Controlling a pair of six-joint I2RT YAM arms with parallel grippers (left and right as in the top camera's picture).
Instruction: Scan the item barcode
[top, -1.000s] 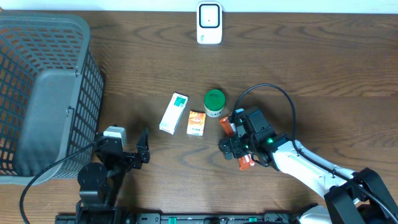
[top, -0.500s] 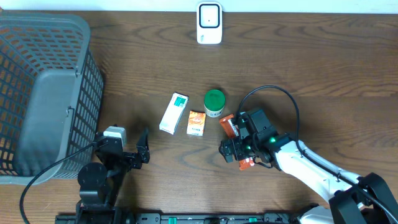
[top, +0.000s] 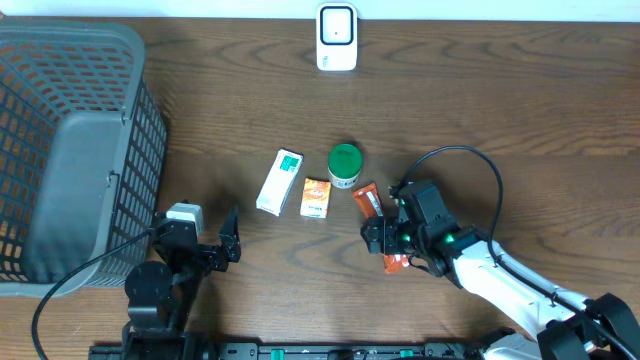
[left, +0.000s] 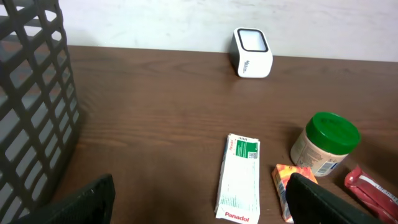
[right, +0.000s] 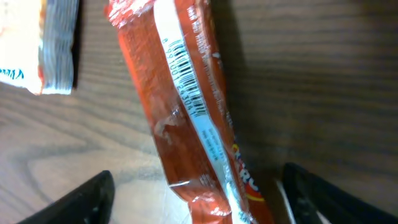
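A brown wood-grain worktop (top: 520, 100) is seen, with a grey mesh basket (top: 140, 150) placed at its left edge. The right tool (top: 385, 240) is held low over the middle of the red snack pack (right: 186, 106). Its 2 fingers are spread, 1 on each side of the pack, and neither is touching it. The left tool (top: 228, 240) is parked near the near edge with its jaws released and nothing between them.

Around the worktop's middle, a white and green Panadol box (left: 239, 177) is laid flat. A white scanner (left: 252, 52) is stood at the middle of the far edge. A green-lidded jar (left: 324, 143) is stood upright, and the red snack pack is laid just to its right with its barcode (right: 186, 78) facing up. A small orange box (left: 289, 186) is laid between the Panadol box and the pack.
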